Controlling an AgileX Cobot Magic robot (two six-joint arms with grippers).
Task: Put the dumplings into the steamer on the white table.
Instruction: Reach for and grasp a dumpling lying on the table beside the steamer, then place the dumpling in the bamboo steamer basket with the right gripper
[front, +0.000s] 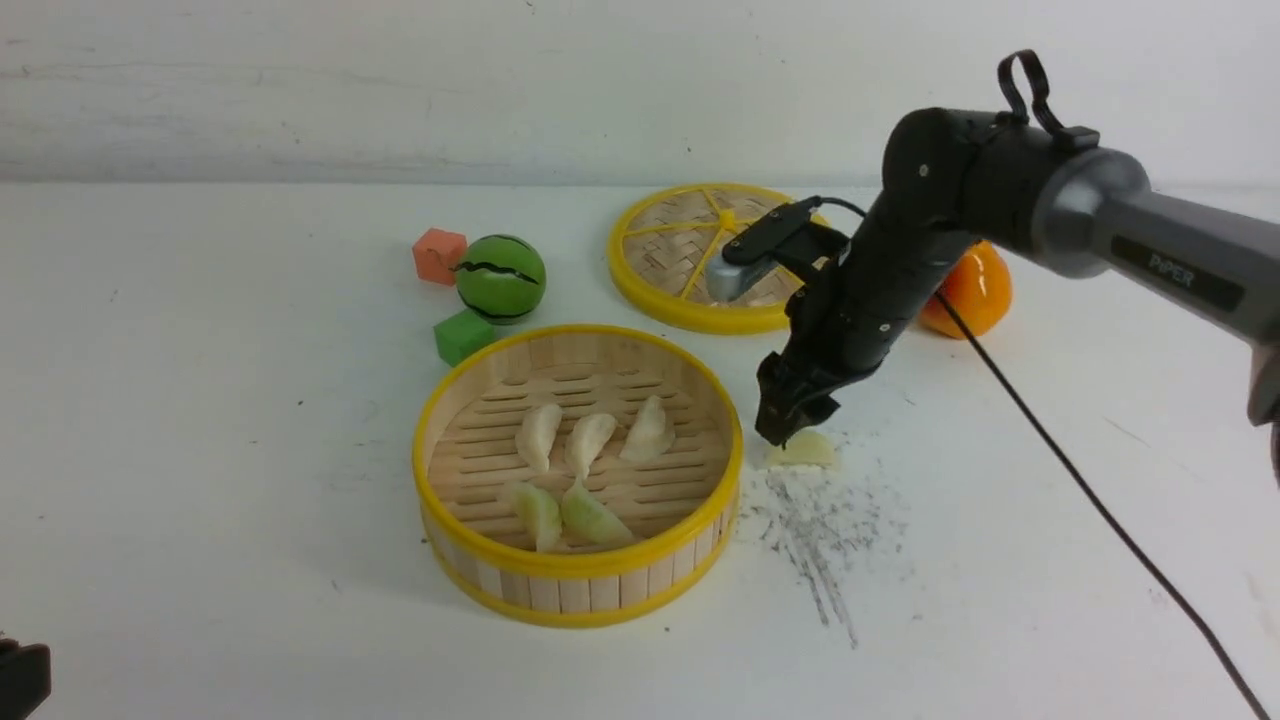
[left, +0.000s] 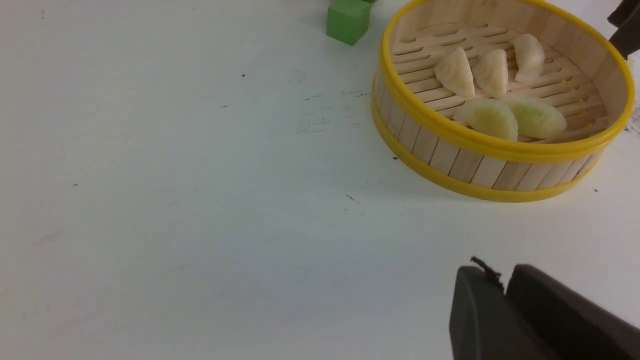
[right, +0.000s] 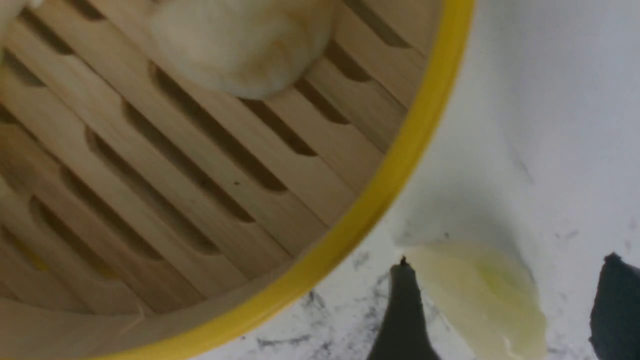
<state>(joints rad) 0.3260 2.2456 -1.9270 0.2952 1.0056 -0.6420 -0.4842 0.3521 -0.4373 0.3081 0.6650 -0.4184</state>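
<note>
The steamer (front: 578, 580) stands on the white table (front: 200, 450) and holds five dumplings: three cream-white ones (front: 590, 440) at the back and two yellowish-green ones (front: 565, 512) at the front. They also show in the left wrist view (left: 492, 72). A sixth, yellowish-green dumpling (front: 803, 451) lies on the table just right of the steamer. My right gripper (front: 782, 432) is open and low over it; in the right wrist view the dumpling (right: 480, 295) lies between the spread fingers (right: 402, 315). My left gripper (left: 502, 285) is shut and empty, off the steamer's near left.
The flat woven lid (front: 700, 260) lies behind the steamer. A green ball (front: 501, 278), a red cube (front: 439, 255) and a green cube (front: 463, 335) sit at the back left. An orange fruit (front: 975, 290) is behind my right arm. Grey scuffs (front: 820, 520) mark the table.
</note>
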